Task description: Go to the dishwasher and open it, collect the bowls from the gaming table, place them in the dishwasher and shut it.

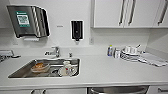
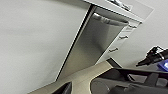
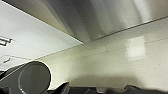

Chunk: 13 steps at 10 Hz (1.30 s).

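Dishwasher [image 2: 100, 40]: we found it shut, bar handle [image 2: 110, 21] untouched.
Grip: we couldn't tell either gripper's opening.
Approach: we judged a level, centred handle pull best.

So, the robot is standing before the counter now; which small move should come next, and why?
Probably bring one hand up to the bar handle of the dishwasher. Its steel door looks closed, and the counter above it is already directly ahead.
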Available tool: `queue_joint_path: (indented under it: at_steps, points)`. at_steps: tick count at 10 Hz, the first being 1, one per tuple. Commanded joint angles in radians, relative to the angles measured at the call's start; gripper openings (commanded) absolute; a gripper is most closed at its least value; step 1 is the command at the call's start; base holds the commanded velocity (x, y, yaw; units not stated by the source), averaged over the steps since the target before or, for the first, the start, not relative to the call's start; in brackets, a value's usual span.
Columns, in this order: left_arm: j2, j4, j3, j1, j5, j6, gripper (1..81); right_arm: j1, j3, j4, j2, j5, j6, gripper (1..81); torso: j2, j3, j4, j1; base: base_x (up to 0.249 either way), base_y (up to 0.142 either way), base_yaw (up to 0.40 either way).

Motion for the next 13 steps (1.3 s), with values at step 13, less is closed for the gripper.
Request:
queue_joint_path:
  at_steps: [13]
  points:
    - [0.015,0.044,-0.029,-0.123,-0.101,-0.054,81.1,0.545,0.118,0.014,-0.049,-0.479,0.438,81.1,0.0,-0.001,0.0,0.0,0.0,0.0,0.0]
